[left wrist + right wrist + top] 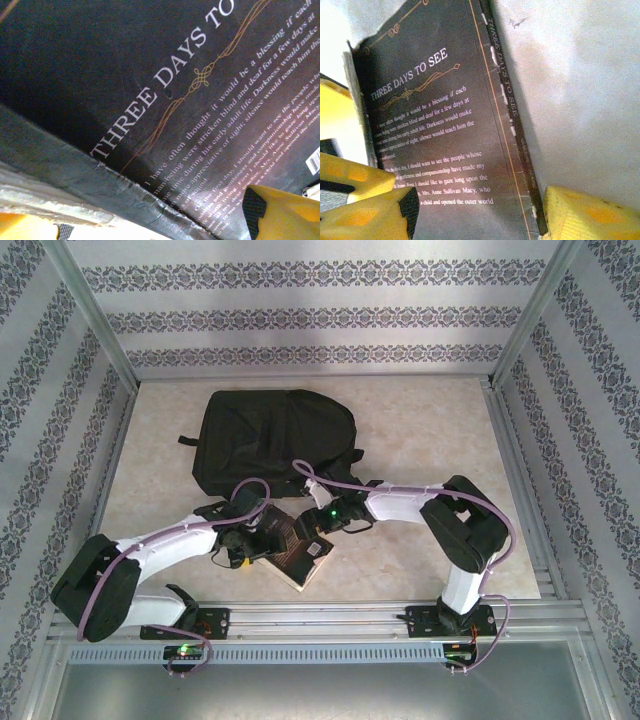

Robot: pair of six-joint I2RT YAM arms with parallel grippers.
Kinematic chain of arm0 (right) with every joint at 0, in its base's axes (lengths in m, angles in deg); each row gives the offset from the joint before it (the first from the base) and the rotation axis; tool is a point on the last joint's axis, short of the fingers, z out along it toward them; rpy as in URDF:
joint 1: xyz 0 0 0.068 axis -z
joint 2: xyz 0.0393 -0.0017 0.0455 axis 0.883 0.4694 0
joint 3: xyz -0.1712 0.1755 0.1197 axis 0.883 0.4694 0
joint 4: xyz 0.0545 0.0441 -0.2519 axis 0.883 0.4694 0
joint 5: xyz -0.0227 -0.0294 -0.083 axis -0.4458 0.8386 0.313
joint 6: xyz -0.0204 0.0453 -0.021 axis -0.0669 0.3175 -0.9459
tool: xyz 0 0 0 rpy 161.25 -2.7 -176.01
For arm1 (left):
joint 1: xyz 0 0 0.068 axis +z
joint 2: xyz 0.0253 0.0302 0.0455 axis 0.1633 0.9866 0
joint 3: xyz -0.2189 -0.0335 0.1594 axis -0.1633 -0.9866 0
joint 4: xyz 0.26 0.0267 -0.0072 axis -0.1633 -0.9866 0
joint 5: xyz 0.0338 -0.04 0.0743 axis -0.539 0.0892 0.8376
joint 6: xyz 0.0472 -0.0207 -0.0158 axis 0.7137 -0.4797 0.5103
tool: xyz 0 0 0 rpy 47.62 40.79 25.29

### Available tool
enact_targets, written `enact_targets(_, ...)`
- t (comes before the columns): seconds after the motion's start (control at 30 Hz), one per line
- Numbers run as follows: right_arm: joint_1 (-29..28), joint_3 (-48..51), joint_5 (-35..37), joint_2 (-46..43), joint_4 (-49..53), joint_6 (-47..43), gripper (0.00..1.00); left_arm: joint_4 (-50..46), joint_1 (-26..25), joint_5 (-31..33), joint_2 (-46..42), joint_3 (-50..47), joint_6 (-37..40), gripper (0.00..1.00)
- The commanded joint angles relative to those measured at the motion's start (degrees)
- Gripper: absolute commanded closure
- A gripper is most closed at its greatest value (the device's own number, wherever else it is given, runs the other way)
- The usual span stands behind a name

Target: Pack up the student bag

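**Operator:** State the bag position.

**Technician:** The bag [275, 440] lies flat on the worktop [430, 440], toward the far edge and left of centre.

**Operator:** List other items.

**Technician:** There is one dark book [303, 562]. It lies between the bag and the near edge, about centre, turned at an angle to the edges. The upward cover reads "THREE DAYS TO SEE". The arms hide whether book and bag touch.

**Operator:** Report the left gripper.

**Technician:** The left gripper [252, 538] is over the left part of the book. In the left wrist view its yellow fingers [282, 212] stand wide apart. One is over the printed cover and the other is beyond the page edge. Contact with the book cannot be determined.

**Operator:** Report the right gripper.

**Technician:** The right gripper [338, 518] is at the far right side of the book. In the right wrist view its fingers [585, 215] stand apart. One is over the cover and the other is on the worktop side of the spine [512, 120], which runs between them. That finger is just beside the spine. Whether it touches cannot be determined.
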Motion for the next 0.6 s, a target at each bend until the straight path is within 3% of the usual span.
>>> enact_targets(0.0,1.5,3.3,-4.8,-1.1,0.5,4.6,0.33,38.6,-1.0,-8.6,4.6,-0.1,1.0,0.12)
enact_targets(0.2,1.9,4.6,-4.1,-2.8,1.0,4.8,0.34,39.4,-1.0,-9.1,4.0,0.3,0.0,0.12)
enact_targets(0.4,1.0,5.4,3.0,-3.8,4.7,2.1,0.34,40.8,-1.0,-10.5,5.7,1.3,-0.8,0.12)
enact_targets(0.57,-0.1,5.6,3.8,-4.0,5.2,1.6,0.34,41.5,-1.0,-11.4,6.2,2.5,-1.5,0.12)
